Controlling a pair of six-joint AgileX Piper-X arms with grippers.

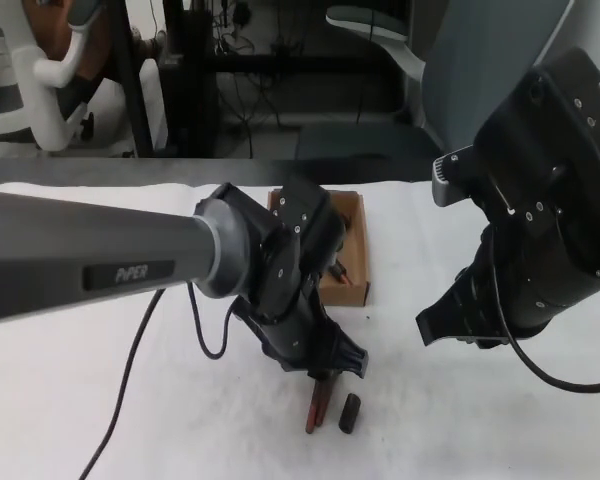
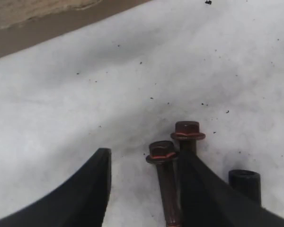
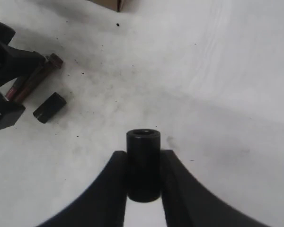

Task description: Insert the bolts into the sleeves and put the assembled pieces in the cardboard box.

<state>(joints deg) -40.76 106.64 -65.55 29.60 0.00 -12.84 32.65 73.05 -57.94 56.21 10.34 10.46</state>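
Two bolts lie side by side on the white cloth, right under the left gripper. The left gripper's fingers are spread apart and are not holding anything. One bolt lies in the gap between them, close to one finger. The other bolt lies just past that finger, so its long part is hidden and only its head sticks out. A loose sleeve, short and black, lies on the cloth just outside the same finger, next to the bolts but not touching them. From the high view, the left gripper points down at the cloth with the bolts and the loose sleeve at its tips. The right gripper is squeezed tight on another black sleeve, the held sleeve. This one stands up between the fingers with its open hole showing at the top. The right gripper is well apart from the left gripper and hangs above bare cloth. The cardboard box sits on the cloth just behind the left gripper, on its far side. A small dark piece with a reddish end lies inside the box, but I cannot tell what it is.
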